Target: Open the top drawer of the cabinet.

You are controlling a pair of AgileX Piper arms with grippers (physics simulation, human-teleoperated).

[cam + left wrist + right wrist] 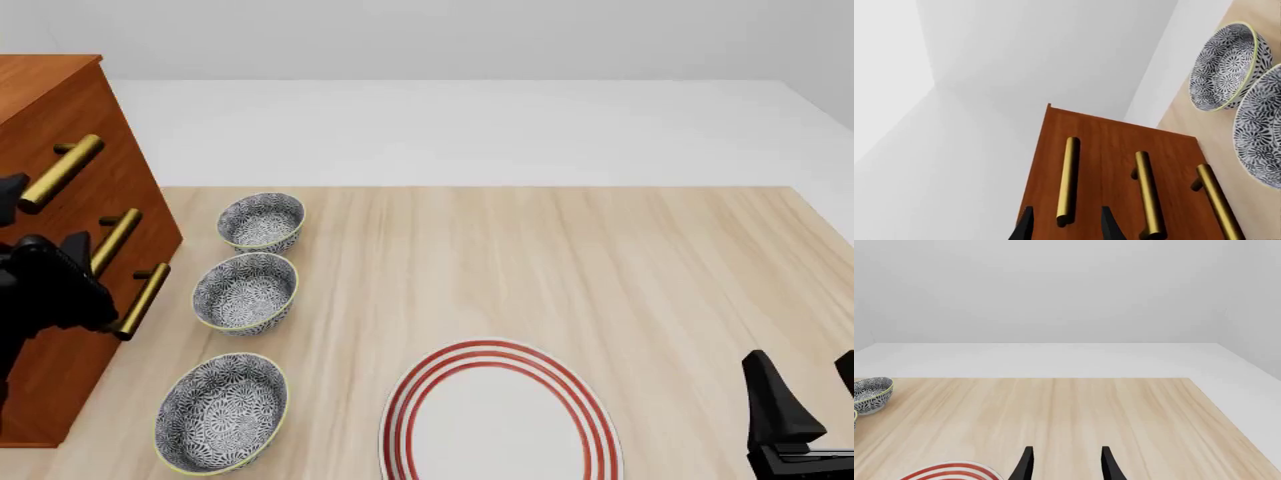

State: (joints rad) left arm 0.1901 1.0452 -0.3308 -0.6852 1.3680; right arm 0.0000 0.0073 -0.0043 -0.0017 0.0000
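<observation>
1. My left gripper (pixel 1066 227) has its fingers spread apart, one on each side of the near end of the top drawer's brass handle (pixel 1069 180), not clamped; whether a pad touches the bar I cannot tell.
2. That top drawer (pixel 67 135) looks flush in the cabinet (pixel 60 300), which stands at 9 o'clock on the table (pixel 561 260).
3. My right gripper (pixel 1066 465) hangs released and empty at 5 o'clock.
4. Three patterned bowls (pixel 246 292) line up just beside the cabinet; a red-ringed plate (pixel 501 420) lies at 6 o'clock.
</observation>
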